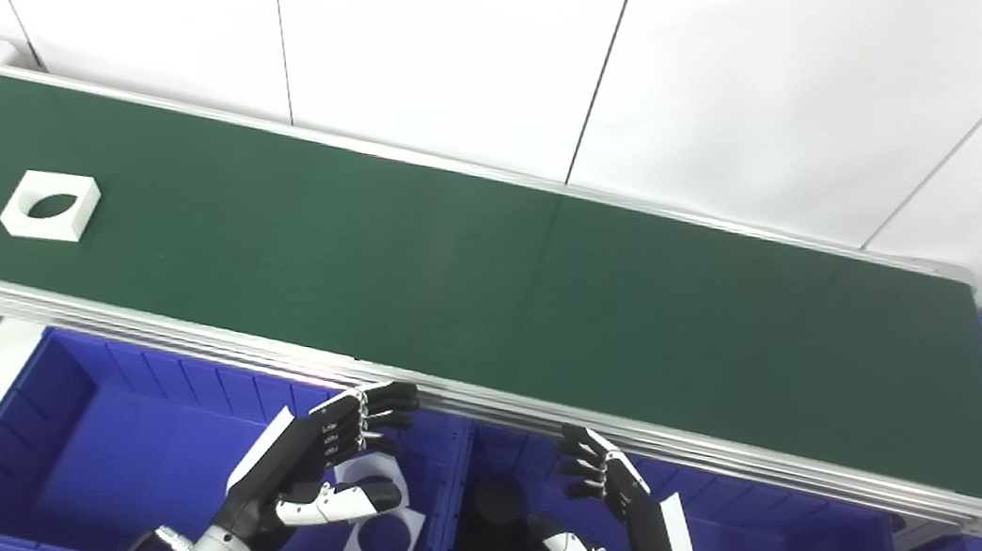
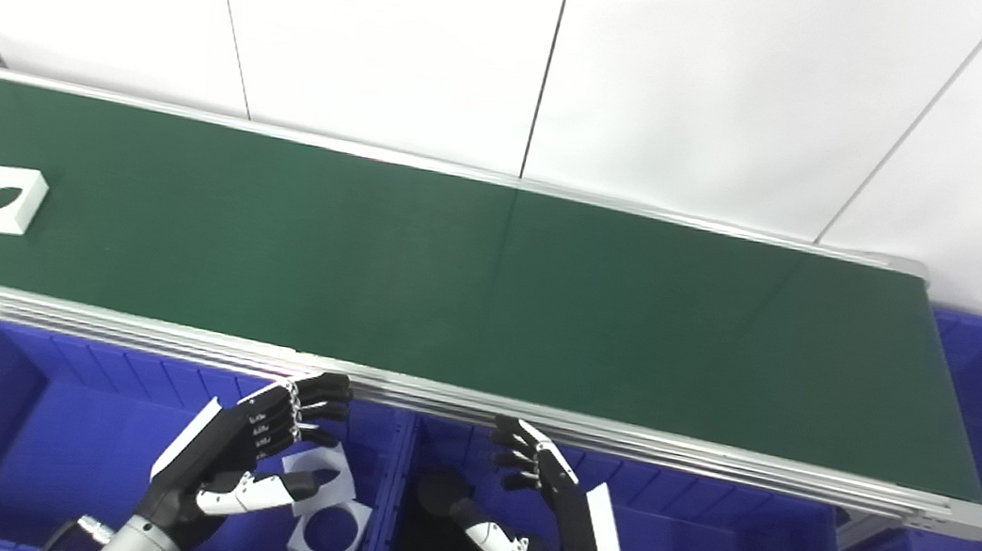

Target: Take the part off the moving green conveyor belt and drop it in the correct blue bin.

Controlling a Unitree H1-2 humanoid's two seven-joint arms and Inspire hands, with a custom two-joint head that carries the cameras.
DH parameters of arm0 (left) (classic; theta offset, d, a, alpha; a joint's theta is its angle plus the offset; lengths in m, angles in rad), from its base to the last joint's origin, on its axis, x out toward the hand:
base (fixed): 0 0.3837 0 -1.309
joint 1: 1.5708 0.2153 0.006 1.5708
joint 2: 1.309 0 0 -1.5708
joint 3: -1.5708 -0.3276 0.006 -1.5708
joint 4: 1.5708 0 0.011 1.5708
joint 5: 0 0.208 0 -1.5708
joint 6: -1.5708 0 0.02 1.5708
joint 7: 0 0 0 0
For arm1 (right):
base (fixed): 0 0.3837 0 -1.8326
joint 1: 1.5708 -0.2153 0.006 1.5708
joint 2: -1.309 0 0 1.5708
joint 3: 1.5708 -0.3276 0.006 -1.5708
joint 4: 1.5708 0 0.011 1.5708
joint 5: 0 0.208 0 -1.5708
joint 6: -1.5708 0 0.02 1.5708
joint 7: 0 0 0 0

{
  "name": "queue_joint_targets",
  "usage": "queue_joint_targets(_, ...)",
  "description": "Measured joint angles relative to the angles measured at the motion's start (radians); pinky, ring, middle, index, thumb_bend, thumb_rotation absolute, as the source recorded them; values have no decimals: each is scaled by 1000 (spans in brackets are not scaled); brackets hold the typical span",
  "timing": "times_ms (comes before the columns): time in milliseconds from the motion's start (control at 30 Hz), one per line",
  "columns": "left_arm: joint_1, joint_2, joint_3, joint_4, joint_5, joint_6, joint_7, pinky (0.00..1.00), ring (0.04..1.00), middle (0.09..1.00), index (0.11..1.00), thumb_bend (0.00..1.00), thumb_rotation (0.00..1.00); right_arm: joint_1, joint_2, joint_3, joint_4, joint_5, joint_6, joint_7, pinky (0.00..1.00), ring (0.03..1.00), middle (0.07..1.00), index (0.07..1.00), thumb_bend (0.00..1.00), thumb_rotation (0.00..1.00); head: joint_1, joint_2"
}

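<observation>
Hands (image 1: 314, 466) (image 1: 611, 519) open — part (image 1: 50, 206) far left

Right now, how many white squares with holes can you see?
3: one white square on the green belt at far left, two in the left blue bin. The left hand may hide more.

Left hand (image 1: 313, 470) open; right hand (image 1: 609, 528) open.
</observation>
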Motion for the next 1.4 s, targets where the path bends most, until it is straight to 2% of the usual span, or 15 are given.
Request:
queue_joint_targets(400, -4, 13, 0, 0, -2, 0, -1, 685, 782, 818, 818, 844, 457, 0, 5, 1, 0, 0, 0, 0, 632, 720, 776, 812, 563, 490, -3, -5)
queue_joint_targets(500, -7, 14, 0, 3, -2, 0, -1, 684, 780, 816, 814, 854, 455, -1, 9, 2, 1, 0, 0, 0, 630, 719, 777, 811, 572, 515, 6, -12)
queue_joint_targets(533, -8, 14, 1, 5, -3, 0, -1, 686, 779, 815, 813, 854, 450, -2, 10, 2, 2, -1, -1, 0, 629, 719, 777, 812, 573, 521, 6, -12)
queue_joint_targets(600, -12, 14, 2, 17, -15, 0, -4, 667, 760, 799, 805, 845, 420, -6, 11, 3, 9, -6, -1, -2, 624, 717, 777, 811, 571, 529, 55, -34)
queue_joint_targets(667, -16, 16, 2, 32, -31, -3, -9, 648, 740, 780, 794, 833, 379, -11, 13, 4, 23, -14, -5, -11, 625, 717, 777, 813, 565, 525, 55, -34)
queue_joint_targets(700, -16, 18, 3, 37, -37, -3, -12, 640, 731, 771, 788, 823, 353, -13, 14, 5, 32, -16, -6, -14, 626, 717, 776, 813, 563, 522, 121, -64)
queue_joint_targets(767, -16, 21, 4, 38, -37, -11, -16, 624, 715, 753, 772, 800, 280, -15, 14, 8, 44, -16, -9, -20, 622, 715, 773, 814, 562, 532, 143, -75)
queue_joint_targets(800, -16, 21, 6, 40, -41, -20, -16, 622, 713, 750, 769, 795, 265, -17, 14, 11, 48, -15, -12, -25, 620, 715, 773, 814, 561, 533, 179, -95)
queue_joint_targets(833, -16, 21, 8, 43, -44, -26, -16, 627, 708, 741, 758, 797, 208, -20, 14, 16, 55, -15, -17, -33, 618, 711, 774, 819, 538, 527, 187, -100)
queue_joint_targets(900, -15, 22, 12, 41, -33, -29, -13, 629, 703, 739, 744, 799, 155, -27, 12, 28, 68, -13, -18, -40, 623, 711, 780, 827, 504, 528, 260, -149)
queue_joint_targets(933, -13, 22, 14, 38, -23, -30, -6, 629, 703, 739, 743, 799, 152, -30, 9, 34, 72, -10, -18, -44, 624, 711, 780, 828, 502, 528, 261, -149)
queue_joint_targets(1000, -3, 23, 21, 22, 1, -30, 7, 624, 694, 744, 731, 801, 143, -35, 7, 45, 80, -2, -19, -57, 626, 710, 776, 831, 484, 530, 302, -185)
queue_joint_targets(1067, 13, 28, 29, -11, 36, -30, 25, 616, 685, 738, 719, 804, 125, -43, 4, 55, 103, 8, -21, -69, 629, 711, 771, 832, 472, 528, 304, -189)
queue_joint_targets(1133, 27, 37, 39, -45, 53, -30, 33, 608, 676, 722, 709, 810, 106, -46, -2, 67, 113, 20, -21, -78, 624, 706, 768, 833, 455, 523, 324, -213)
queue_joint_targets(1400, 39, 61, 64, -119, 50, -24, 39, 567, 637, 679, 676, 862, 89, -63, -8, 85, 142, 31, -22, -99, 615, 697, 766, 841, 415, 460, 354, -251)
